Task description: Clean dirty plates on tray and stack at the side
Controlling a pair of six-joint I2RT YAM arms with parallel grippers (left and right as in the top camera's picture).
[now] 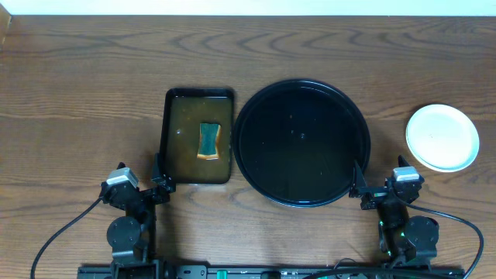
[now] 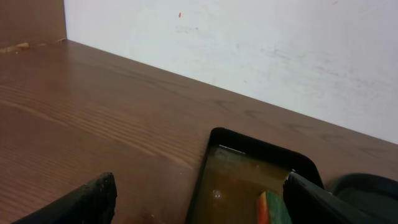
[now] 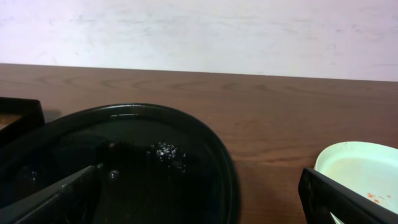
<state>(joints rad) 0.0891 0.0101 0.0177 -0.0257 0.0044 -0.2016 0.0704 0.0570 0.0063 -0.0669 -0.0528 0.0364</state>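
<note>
The round black tray (image 1: 302, 143) sits mid-table with no plate on it; its glossy floor is wet in the right wrist view (image 3: 124, 168). A pale plate stack (image 1: 442, 137) stands on the table right of the tray. Its top plate (image 3: 360, 171) is mint with a few orange specks, and I cannot tell how many plates it holds. My left gripper (image 1: 160, 182) is open and empty at the near left corner of the rectangular pan, jaws wide in its wrist view (image 2: 205, 205). My right gripper (image 1: 360, 186) is open and empty at the tray's near right rim (image 3: 199, 205).
A dark rectangular pan (image 1: 182, 124) of brownish liquid with a green-and-orange sponge (image 1: 209, 139) lies just left of the tray; both show in the left wrist view, pan (image 2: 249, 168) and sponge (image 2: 270, 208). A white wall runs behind the wooden table.
</note>
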